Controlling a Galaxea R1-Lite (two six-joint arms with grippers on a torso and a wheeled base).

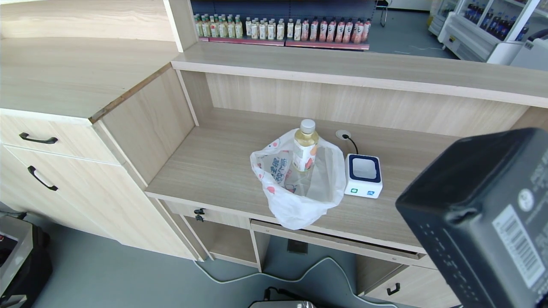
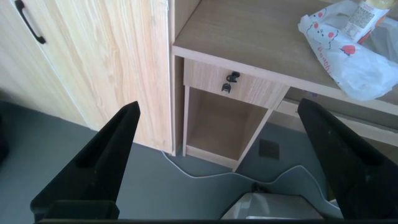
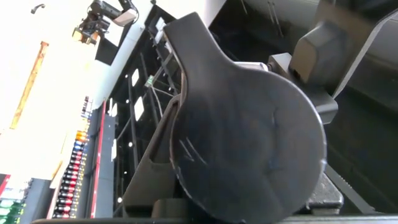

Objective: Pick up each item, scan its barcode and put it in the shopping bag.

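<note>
Nearest to the head camera was the dark package (image 1: 479, 214), raised in the air at about 4 o'clock of the head view. Around it, the right gripper (image 3: 239, 115) seemed to have its fingers closed on the rounded dark end, though the contact itself was partly hidden. Farther off, the left gripper (image 2: 217, 162) had its fingers spread wide with nothing between them, low before the table (image 1: 214, 167) and facing a small drawer (image 2: 232, 83).

I judge the step as scanning: the package was lifted but not yet at the scanner (image 1: 363, 175), which sat on the table just beside the shopping bag (image 1: 299, 188), at its 3 o'clock. The white barcode label (image 1: 518, 246) faced the camera, so the next move would need to lower the package toward 10 o'clock and turn the label to the scanner's window. One bottle (image 1: 305, 149) stood upright in the bag.

The package looked black, matte and box-like, with small white print and a slightly dented edge.
</note>
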